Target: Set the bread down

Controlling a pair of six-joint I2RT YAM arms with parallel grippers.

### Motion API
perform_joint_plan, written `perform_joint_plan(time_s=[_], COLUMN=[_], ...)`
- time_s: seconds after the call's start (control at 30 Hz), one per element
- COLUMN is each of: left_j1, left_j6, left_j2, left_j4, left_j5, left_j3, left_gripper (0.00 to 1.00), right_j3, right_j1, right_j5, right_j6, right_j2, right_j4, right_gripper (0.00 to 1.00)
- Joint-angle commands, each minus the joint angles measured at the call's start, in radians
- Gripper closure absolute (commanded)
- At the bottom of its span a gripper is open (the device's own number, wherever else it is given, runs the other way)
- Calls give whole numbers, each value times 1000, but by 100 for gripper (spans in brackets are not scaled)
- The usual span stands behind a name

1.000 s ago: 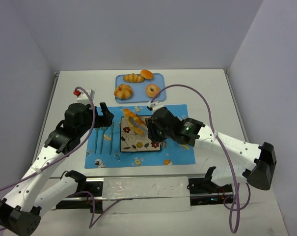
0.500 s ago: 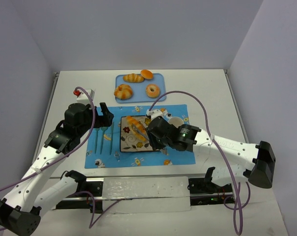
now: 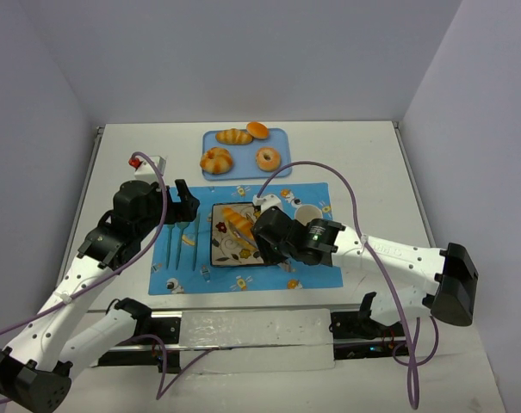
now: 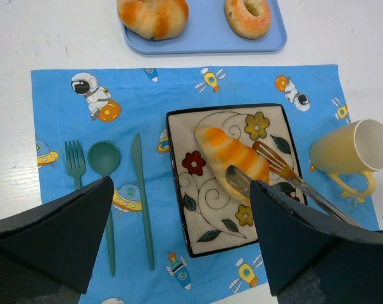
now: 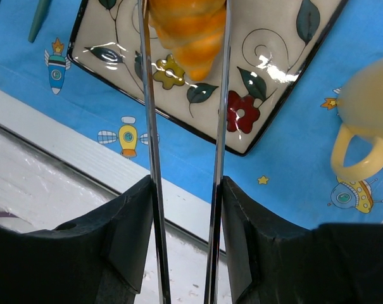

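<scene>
Position of long, straight golden-orange ridged croissant: flat on square cream ceramic plate with black rim and flower pattern, diagonal across the plate's middle, one tapered end toward the far left corner. Plate location: centre of blue cloth placemat with space-cartoon print, on white table. Right gripper: over the plate's right side, black jaws pressed against the outer faces of long metal tongs, nothing else in hold. Tong arms: parted to roughly the croissant's width, one along each flank of its near end; contact with the crust not determinable. Left gripper: fingers spread wide, empty, above the placemat's left part. Teal plastic fork, spoon and knife: side by side on the placemat, left of the plate. Pale yellow mug: on the placemat, just right of the plate. Light-blue rectangular tray with other pastries: beyond the placemat's far edge.
</scene>
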Motion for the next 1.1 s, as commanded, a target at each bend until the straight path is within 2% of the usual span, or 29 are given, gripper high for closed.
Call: perform_joint_plan(time_s=[0.0,1.07], left_j1=[6,6], left_j6=[5,6], left_j2=[-5,-5], left_j4=[19,22], left_j5=[-3,4], left_j3=[3,1], left_gripper=[1,1], right_j3=[-2,31], right_j1=[10,38], right_j5=[40,46], right_j6=[11,3], right_j2=[-8,3], right_j4=[19,-6], right_gripper=[50,41])
